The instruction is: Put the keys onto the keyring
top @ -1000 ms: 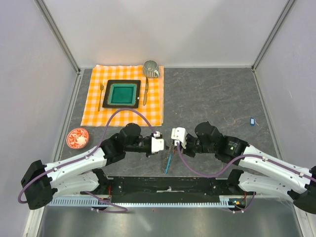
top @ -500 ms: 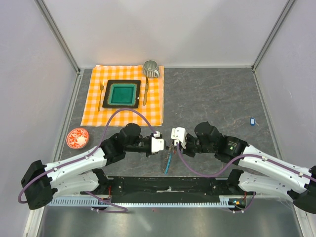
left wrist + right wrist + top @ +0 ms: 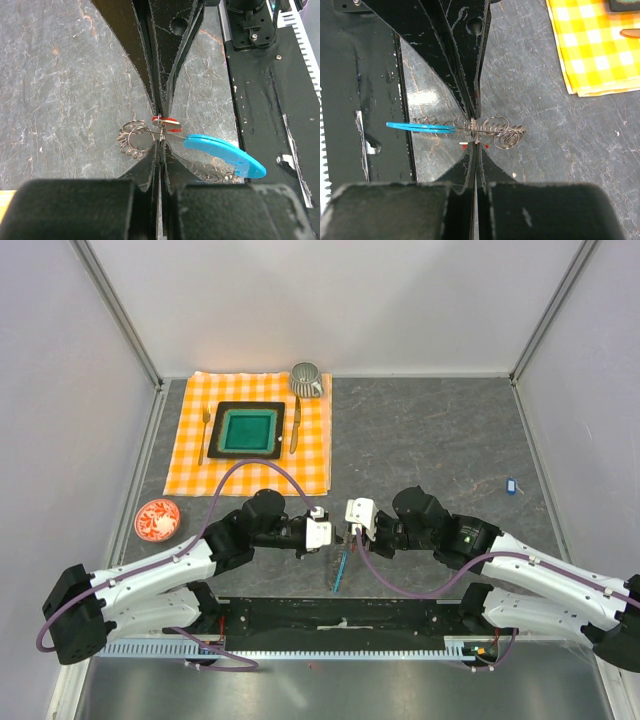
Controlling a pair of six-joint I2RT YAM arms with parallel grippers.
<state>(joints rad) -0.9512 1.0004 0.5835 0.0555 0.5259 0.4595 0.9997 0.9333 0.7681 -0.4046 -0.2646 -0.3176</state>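
While the left gripper [image 3: 475, 128] clamps tight on the keyring [image 3: 498, 133], the right gripper [image 3: 160, 128] is pinched closed on the red-tagged key [image 3: 172, 120] beside it.

White-and-black arms [image 3: 150, 580], purple cables [image 3: 250, 466]

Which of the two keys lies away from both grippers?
The blue key, alone far to the right; the red key is right at the right gripper.

The right end effector [image 3: 160, 131] hides most of the red key [image 3: 171, 120]; the blue key [image 3: 511, 484] is only a speck.
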